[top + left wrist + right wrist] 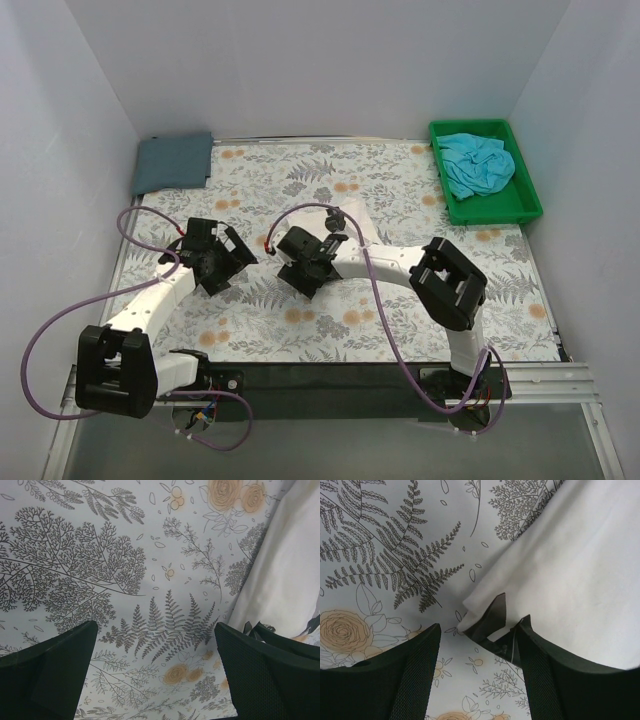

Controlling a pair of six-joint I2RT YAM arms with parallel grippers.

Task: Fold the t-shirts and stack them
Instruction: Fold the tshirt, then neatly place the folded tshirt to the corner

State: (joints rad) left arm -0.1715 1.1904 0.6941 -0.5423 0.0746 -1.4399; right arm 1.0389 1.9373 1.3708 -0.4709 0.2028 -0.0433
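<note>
My right pincer [481, 625] gapes partway over a corner of the cream t-shirt [570, 555]; my left pincer [155, 630], wide open, hangs above the floral worktop cover [100, 555].

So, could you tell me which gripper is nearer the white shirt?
Right. The right gripper straddles a corner of the white shirt; the left gripper hovers over the cover beside its edge.

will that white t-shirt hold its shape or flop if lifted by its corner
Probably flops: the white t-shirt lies limp, its corner folded. It looks thin, so likely light. It may drag along the floral cover.
</note>
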